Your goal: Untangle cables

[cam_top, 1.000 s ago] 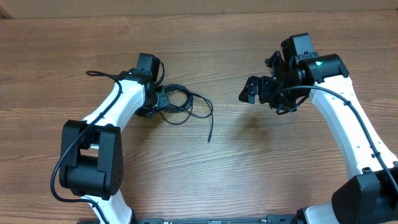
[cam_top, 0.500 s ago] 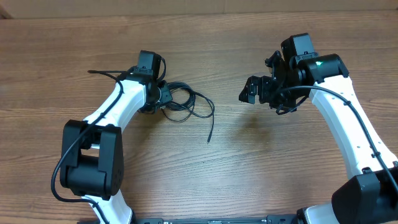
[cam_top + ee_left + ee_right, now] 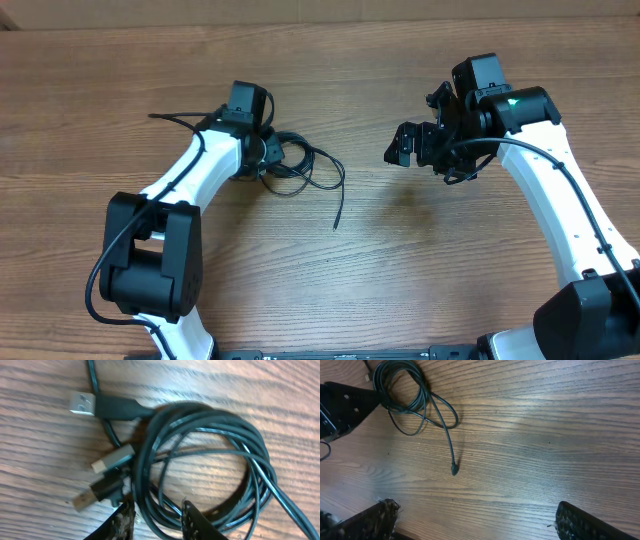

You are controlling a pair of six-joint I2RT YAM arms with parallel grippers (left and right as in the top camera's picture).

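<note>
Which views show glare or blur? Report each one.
Overhead: sharp, evenly lit, no glare. Left wrist: cables slightly soft with a sheen, left fingers blurred at the bottom edge. Right wrist: pale glare band across the table, right fingers blurred in the corners.

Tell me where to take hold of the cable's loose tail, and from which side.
Probably grip the tail just short of its tip, from above, jaws across it: there it lies straight and alone on bare table, clear of the coil.
</note>
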